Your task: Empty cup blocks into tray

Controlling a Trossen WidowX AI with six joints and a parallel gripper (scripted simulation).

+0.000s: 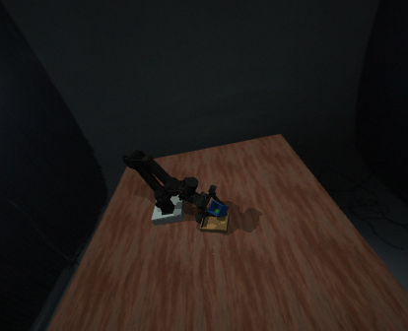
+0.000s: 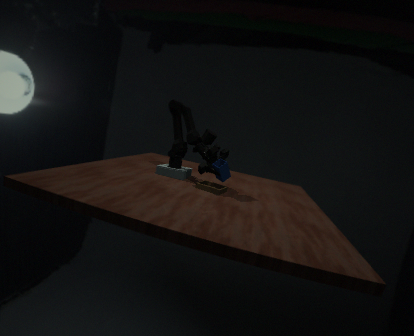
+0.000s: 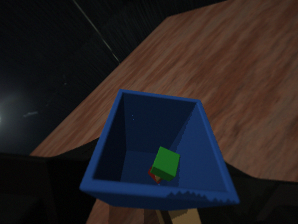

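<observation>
Blue, square-mouthed and straight-walled, the cup (image 1: 218,208) (image 2: 222,170) (image 3: 206,145) is pinched between the fingers of my black parallel-jaw gripper (image 1: 207,207) (image 2: 214,160), held up off the table (image 1: 259,256) (image 2: 183,210) (image 3: 240,90) and leaning. It hangs above or just beside the shallow yellow-brown tray (image 1: 215,230) (image 2: 211,189) (image 3: 185,216); I can't settle exactly how much of it overlaps.

I'd judge the cup light and stiff, with smooth walls that could slip or swivel if I tipped it hard. Two opposite outer sides, below the rim, look like the right place for the pinch, leaving the mouth free to pour. The blocks should be light and hard, likely to slide together and bounce, so I'd want the mouth low over the tray and a steady roll.

My wrist view alone shows the contents clearly: a green cube-like block (image 3: 166,163) sits inside, partly covering something red (image 3: 152,173) and a paler bit, so I can't count the blocks. From the top I get only a green speck in the mouth. The exterior view hides the inside but shows the gap between cup and tray, and the cup's tilt, which the top view flattens.
</observation>
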